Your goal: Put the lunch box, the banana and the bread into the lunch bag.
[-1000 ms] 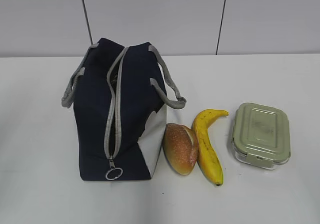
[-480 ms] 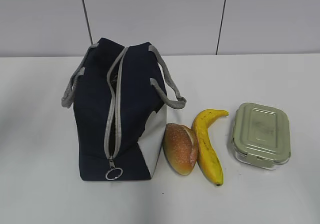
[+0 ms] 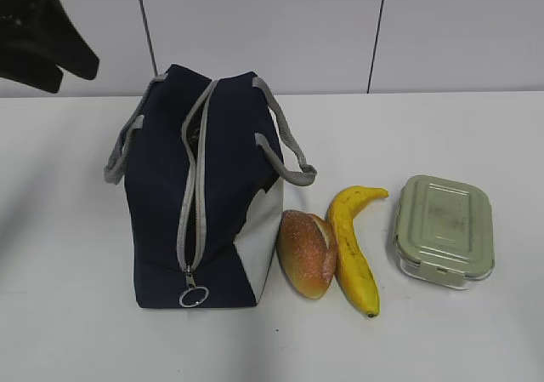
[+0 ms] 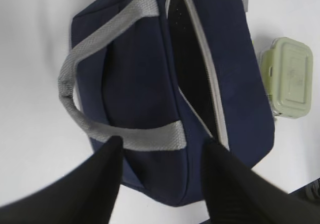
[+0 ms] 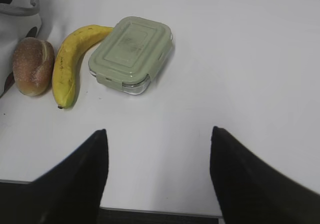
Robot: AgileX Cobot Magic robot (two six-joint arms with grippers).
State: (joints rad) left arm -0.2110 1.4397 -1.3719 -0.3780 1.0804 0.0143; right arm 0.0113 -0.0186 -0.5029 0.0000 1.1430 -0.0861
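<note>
The navy lunch bag [image 3: 170, 212] stands on the white table, its zipper ring pull [image 3: 194, 297] at the near end. The bread [image 3: 306, 253], the banana [image 3: 355, 246] and the green-lidded lunch box [image 3: 444, 229] lie in a row to its right. My left gripper [image 4: 162, 141] is open and empty, high above the bag's [image 4: 135, 99] grey handle; a dark gap shows along the zipper there. My left arm [image 3: 42, 33] shows at the top left. My right gripper [image 5: 157, 134] is open and empty over bare table, short of the lunch box [image 5: 132, 52], banana [image 5: 72, 64] and bread [image 5: 32, 67].
The bag's grey handles [image 3: 289, 156] hang out to both sides. The table's front edge [image 5: 160, 211] lies just under my right gripper. A white wall runs behind the table.
My left arm has come into the exterior view at the top left. The bag, bread, banana and lunch box have not moved.
</note>
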